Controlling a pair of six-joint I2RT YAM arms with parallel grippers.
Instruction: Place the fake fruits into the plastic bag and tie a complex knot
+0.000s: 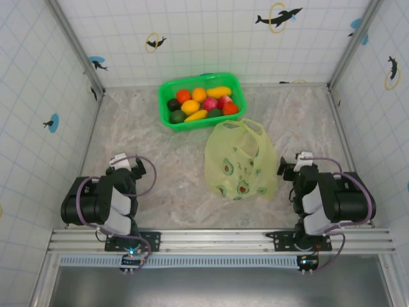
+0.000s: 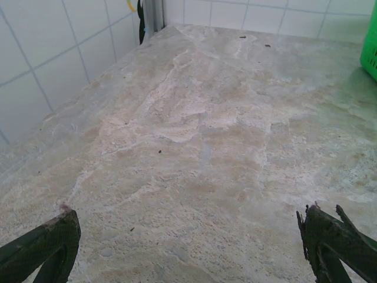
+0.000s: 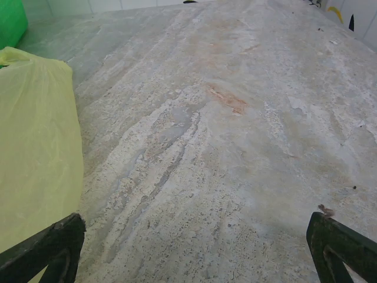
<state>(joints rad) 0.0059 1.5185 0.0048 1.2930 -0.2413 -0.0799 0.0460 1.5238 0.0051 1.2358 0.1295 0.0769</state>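
Observation:
The fake fruits (image 1: 201, 103), several glossy pieces in orange, yellow, red, pink and dark green, lie in a bright green basket (image 1: 167, 86) at the back middle. The plastic bag (image 1: 239, 160) lies flat on the table just in front of the basket, yellow-green with avocado prints, its loop handles toward the basket; its edge (image 3: 35, 147) shows at the left of the right wrist view. My left gripper (image 1: 128, 165) rests open near the front left, over bare table (image 2: 188, 242). My right gripper (image 1: 295, 167) is open right of the bag, nothing between its fingers (image 3: 194, 247).
White tiled walls with dolphin stickers enclose the marbled table on three sides. A corner of the green basket (image 2: 371, 53) shows at the right edge of the left wrist view. An aluminium rail (image 1: 217, 240) carrying both arm bases runs along the near edge.

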